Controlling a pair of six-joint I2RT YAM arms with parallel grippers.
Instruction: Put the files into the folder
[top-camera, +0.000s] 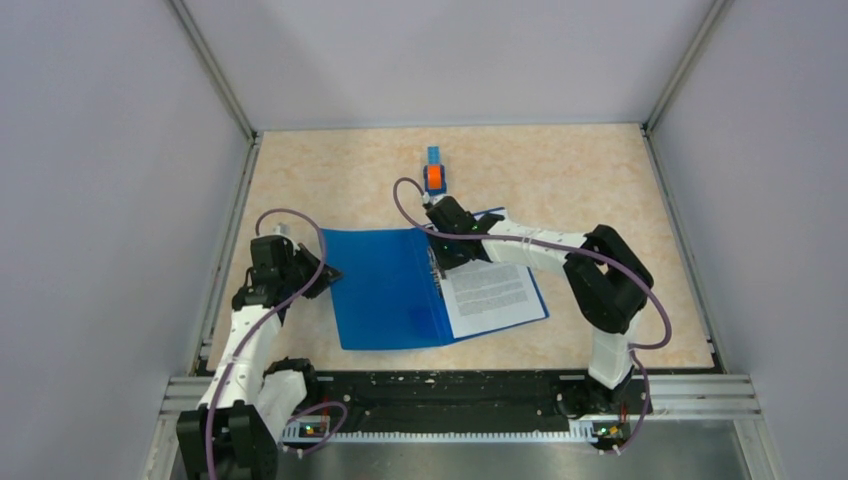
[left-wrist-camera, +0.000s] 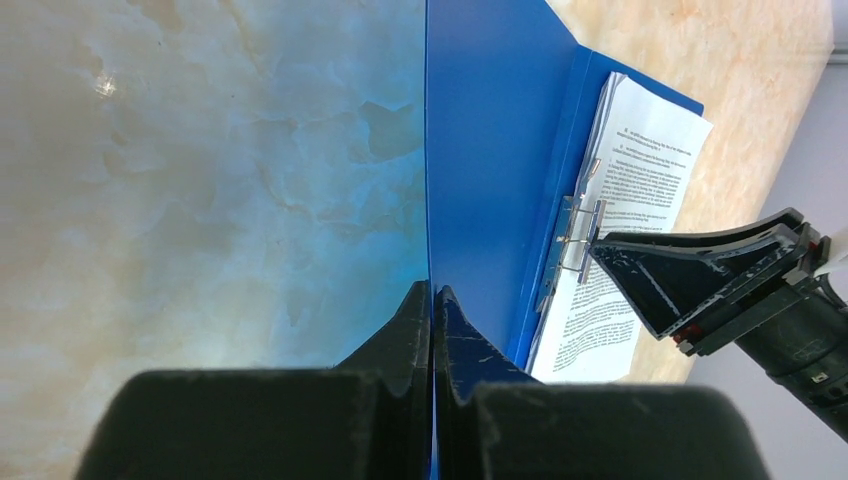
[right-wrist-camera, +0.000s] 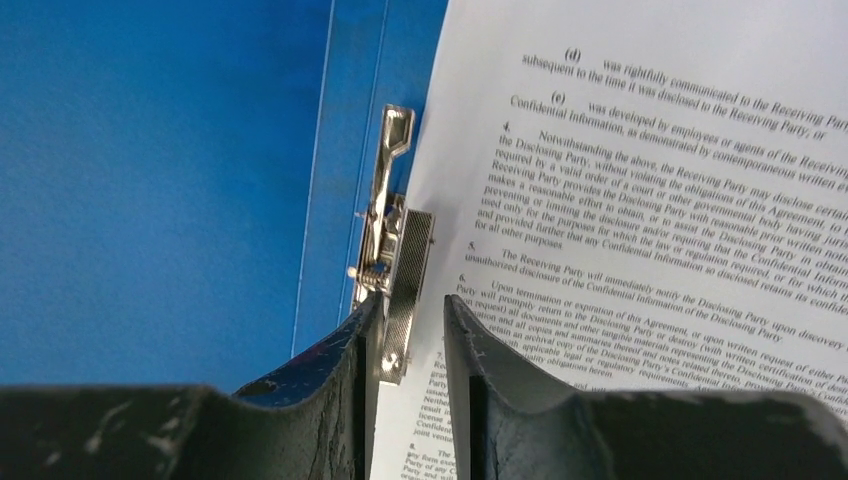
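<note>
Right arm (top-camera: 530, 247) hid the upper spine of the folder (top-camera: 385, 285); print on the files (top-camera: 495, 295) was too small to read from above; at the right wrist, both ran off-frame.

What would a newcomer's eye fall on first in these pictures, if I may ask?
A bright-blue folder lies open on the table, printed white files on its right half. The left tool pinches the folder's left cover edge, while the right tool sits at the metal clip on its spine.
</note>
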